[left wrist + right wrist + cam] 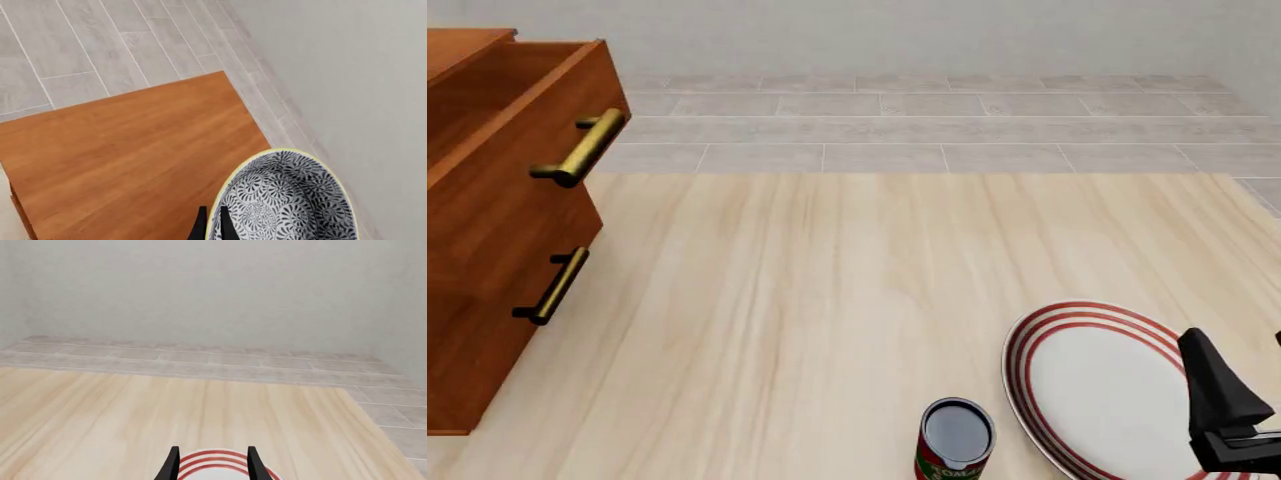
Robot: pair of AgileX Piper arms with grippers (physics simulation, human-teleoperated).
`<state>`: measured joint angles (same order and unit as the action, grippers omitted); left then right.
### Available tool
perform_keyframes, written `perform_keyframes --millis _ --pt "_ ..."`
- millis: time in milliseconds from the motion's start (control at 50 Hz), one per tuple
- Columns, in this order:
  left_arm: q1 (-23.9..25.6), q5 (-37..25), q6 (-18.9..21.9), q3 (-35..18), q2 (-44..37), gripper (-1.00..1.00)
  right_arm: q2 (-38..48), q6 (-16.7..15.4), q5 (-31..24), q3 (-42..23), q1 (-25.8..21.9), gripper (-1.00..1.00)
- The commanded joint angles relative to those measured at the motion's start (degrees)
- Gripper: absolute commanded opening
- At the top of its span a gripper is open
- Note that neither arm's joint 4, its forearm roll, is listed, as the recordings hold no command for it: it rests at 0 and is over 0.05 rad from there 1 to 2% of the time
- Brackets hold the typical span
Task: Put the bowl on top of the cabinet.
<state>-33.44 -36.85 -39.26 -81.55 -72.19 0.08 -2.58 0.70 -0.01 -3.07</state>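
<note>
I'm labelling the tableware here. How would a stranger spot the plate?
Start at the big brown cabinet on the table's left, then cross to the near right corner. The plate lies flat there beside a tin can; it is white with red rings.

**Bowl's up over the cabinet**

The bowl (283, 200), white with a dense dark floral print and pale rim, is pinched at its rim by the left hand (212, 225), above the reddish-brown cabinet (501, 230) top's edge. Brass handles, top drawer open.
</note>
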Motion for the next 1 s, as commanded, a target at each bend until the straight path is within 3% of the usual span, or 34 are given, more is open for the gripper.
perform_keyframes --millis 20,1000 --pt "-1.42 0.62 -0.58 0.55 0.03 -1.00 -0.01 -0.11 -0.03 0.00 0.01 1.00" --pt "-2.85 4.15 -1.66 5.92 -0.58 -1.00 0.04 -0.22 0.11 -0.03 0.08 1.00"
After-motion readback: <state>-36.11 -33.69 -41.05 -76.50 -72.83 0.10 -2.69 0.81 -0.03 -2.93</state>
